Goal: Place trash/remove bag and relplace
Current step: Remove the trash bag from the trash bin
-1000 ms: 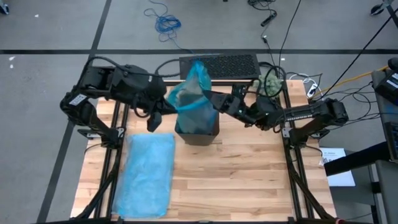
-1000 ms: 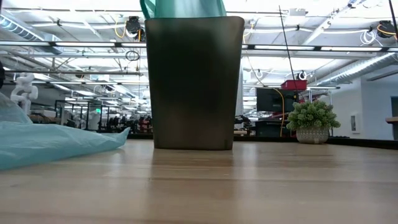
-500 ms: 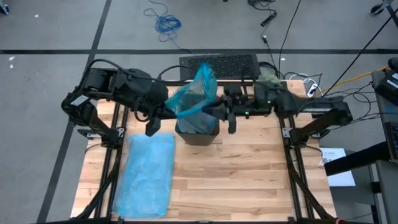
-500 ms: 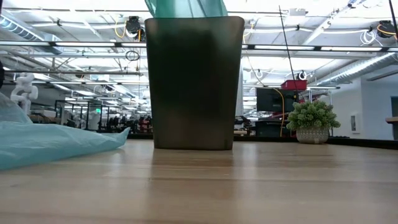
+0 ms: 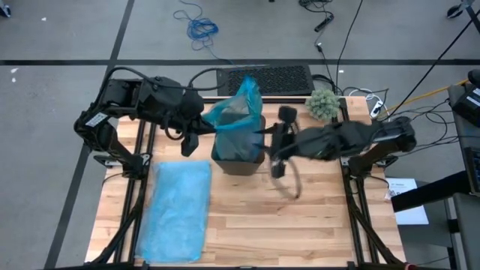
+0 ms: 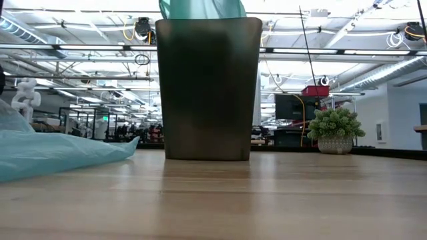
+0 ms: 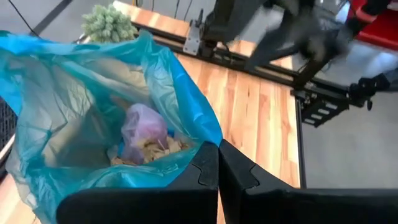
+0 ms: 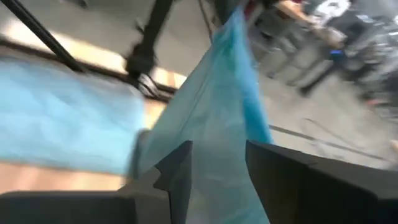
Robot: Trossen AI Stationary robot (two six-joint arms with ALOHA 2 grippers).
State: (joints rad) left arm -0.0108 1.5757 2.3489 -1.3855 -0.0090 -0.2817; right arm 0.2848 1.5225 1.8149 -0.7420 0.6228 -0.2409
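Over the last second the right gripper [image 5: 278, 154] has let go of the blue bag [image 5: 234, 114]: 1 second ago it reached in from the right and pinched the bag's right edge, then swung across in front of the plant, and now it sits nearer, just right of the dark bin [image 5: 238, 156], its fingers parted with a gap between them. The bag's raised top has sagged slightly lower and narrower above the bin.

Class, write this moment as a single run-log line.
left tool: shut on blue bag | right tool: open, beside bin | trash: in bag | spare bag: flat on table
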